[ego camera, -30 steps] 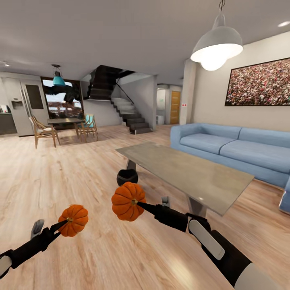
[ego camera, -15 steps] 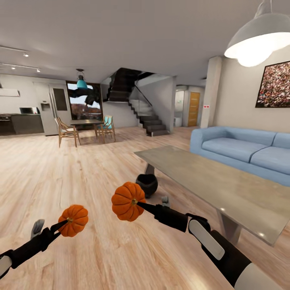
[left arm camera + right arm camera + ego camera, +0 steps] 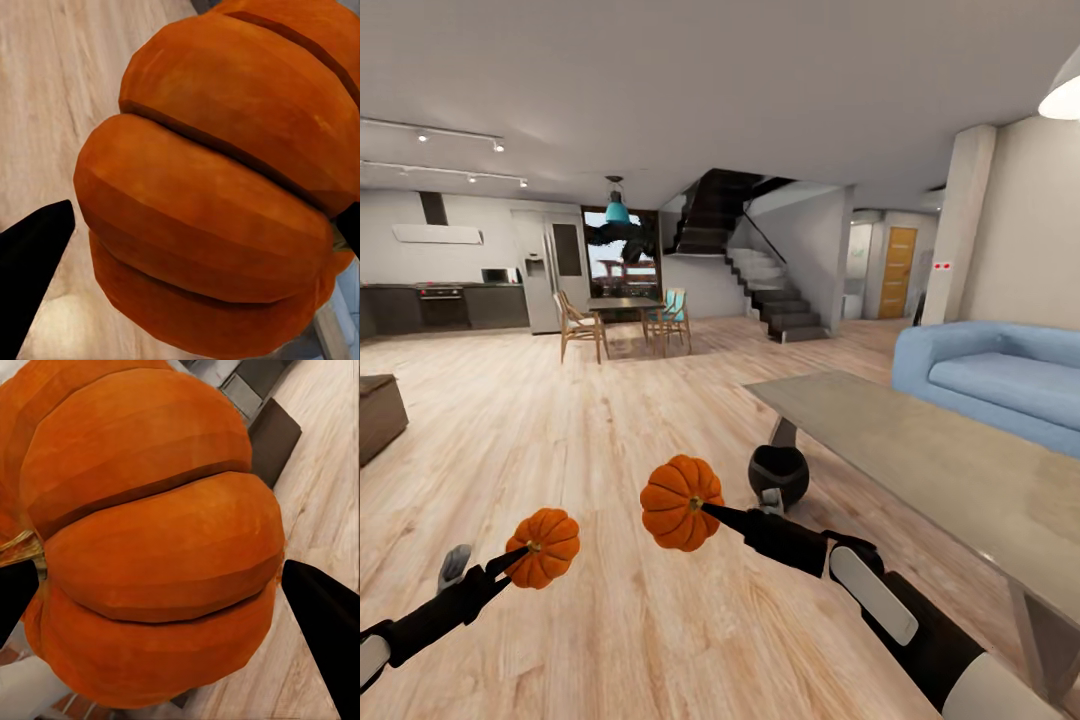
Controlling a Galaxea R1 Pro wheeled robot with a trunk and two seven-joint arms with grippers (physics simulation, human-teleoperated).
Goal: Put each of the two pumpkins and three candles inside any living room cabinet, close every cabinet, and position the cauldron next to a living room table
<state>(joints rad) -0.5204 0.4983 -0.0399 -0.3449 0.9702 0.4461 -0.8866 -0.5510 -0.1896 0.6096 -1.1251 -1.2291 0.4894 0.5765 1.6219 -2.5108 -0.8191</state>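
Note:
Both pumpkins are held above the wood floor. My left gripper (image 3: pixel 523 549) is shut on the smaller-looking pumpkin (image 3: pixel 542 547) at its stem side. My right gripper (image 3: pixel 707 508) is shut on the other pumpkin (image 3: pixel 678 502). Seen from the left wrist, its pumpkin (image 3: pixel 217 187) sits between dark fingers (image 3: pixel 30 259). Seen from the right wrist, the other pumpkin (image 3: pixel 150 540) is also flanked by fingers (image 3: pixel 326 619). The black cauldron (image 3: pixel 778 472) stands on the floor at the far left end of the grey table (image 3: pixel 920 450). The candles are out of view. Whether a low dark-brown block (image 3: pixel 378 415) at the left edge is the cabinet, I cannot tell.
A blue sofa (image 3: pixel 1000 370) stands behind the table on the right. Far back are a dining table with wooden chairs (image 3: pixel 622 318), a staircase (image 3: pixel 775 300) and a kitchen (image 3: pixel 450 300). Open wood floor stretches ahead and to the left.
The camera has turned left, so table, cauldron and sofa slid right in the picture, while the kitchen and the dark-brown block came into view. Both grippers keep their pumpkins as before.

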